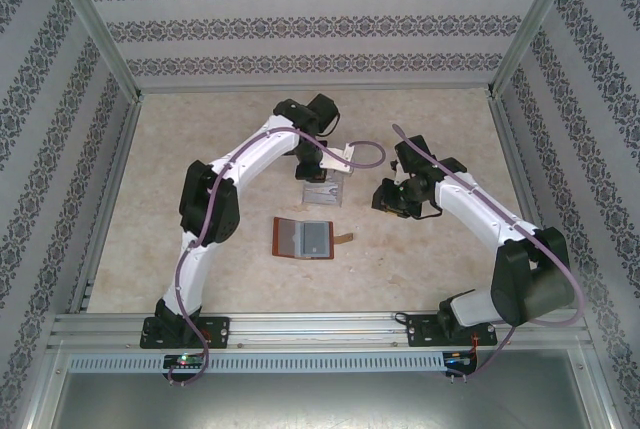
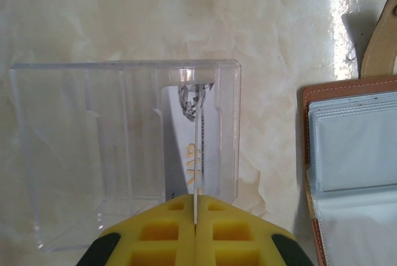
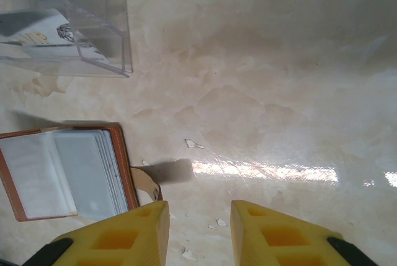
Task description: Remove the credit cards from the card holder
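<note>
One credit card clamped by left end effector | right end effector apart, card holder near

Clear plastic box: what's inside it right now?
One pale credit card with a grey crest and gold lettering sits in the clear plastic box. The left gripper covers its near end; anything beneath is hidden.

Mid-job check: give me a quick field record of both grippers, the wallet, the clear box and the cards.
left gripper: shut on a thin pale card held edge-on over the clear plastic box
right gripper: open, empty, above bare table beside the strap tab
card holder: reddish-brown leather wallet, open flat, apart from box, nearer the arm bases
in box: one whitish card with dark emblem lying inside
cards left in wallet: cannot tell
</note>
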Controlling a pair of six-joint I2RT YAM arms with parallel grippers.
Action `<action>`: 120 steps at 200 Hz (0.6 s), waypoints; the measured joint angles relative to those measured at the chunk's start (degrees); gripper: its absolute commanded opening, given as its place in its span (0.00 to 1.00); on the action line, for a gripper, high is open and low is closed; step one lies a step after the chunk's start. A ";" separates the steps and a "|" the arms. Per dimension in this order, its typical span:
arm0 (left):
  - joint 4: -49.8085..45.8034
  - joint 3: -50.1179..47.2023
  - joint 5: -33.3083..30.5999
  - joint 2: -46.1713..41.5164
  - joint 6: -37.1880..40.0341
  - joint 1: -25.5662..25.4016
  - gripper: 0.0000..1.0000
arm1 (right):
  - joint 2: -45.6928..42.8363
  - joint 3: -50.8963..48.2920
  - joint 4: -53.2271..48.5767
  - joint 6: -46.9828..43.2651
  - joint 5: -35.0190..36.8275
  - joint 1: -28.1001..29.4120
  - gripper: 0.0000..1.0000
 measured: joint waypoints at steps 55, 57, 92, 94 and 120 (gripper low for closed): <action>-0.26 0.59 -0.87 1.99 0.11 -0.61 0.01 | 0.00 -0.35 0.02 -0.13 0.02 0.00 0.33; -0.28 0.61 -0.96 2.10 0.09 -0.66 0.02 | 0.00 -0.39 0.00 -0.17 0.02 0.00 0.33; -0.37 0.81 -1.57 3.39 0.09 -1.25 0.04 | 0.00 -1.07 -0.02 -0.26 0.02 0.00 0.33; -0.37 0.81 -1.60 3.43 0.09 -1.25 0.04 | 0.00 -1.09 -0.02 -0.26 0.02 0.00 0.33; -0.37 0.87 -2.29 3.91 0.09 -1.57 0.08 | 0.00 -1.09 0.00 -0.28 0.02 0.00 0.33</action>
